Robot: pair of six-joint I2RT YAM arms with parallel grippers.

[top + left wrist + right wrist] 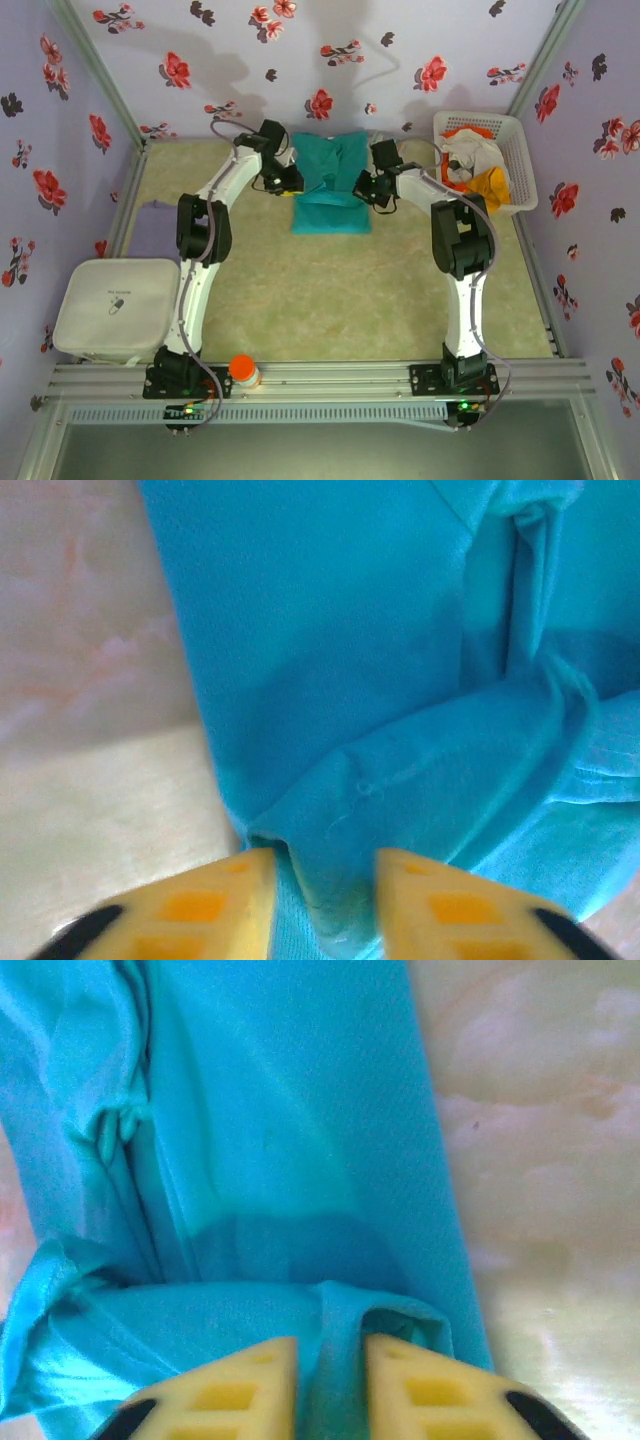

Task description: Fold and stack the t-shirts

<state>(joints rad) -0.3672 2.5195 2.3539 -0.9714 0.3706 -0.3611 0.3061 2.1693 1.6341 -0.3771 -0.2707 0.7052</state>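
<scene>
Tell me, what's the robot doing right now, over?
Left pincer, right pincer: both parted, folds of teal t-shirt between the fingers. Shirt partly folded, far mid-table. Other garments heaped in basket, far right.

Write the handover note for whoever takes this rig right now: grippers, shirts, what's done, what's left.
Left gripper: jaws parted, a fold of the teal t-shirt between its fingers.
Right gripper: likewise, at the shirt's other side.
Teal t-shirt: far middle of the table, folded narrow, rumpled.
Orange and white garments: heaped in the white basket, far right.
Done: teal shirt partly folded.
Left: finish it, then fold and stack the rest.
</scene>
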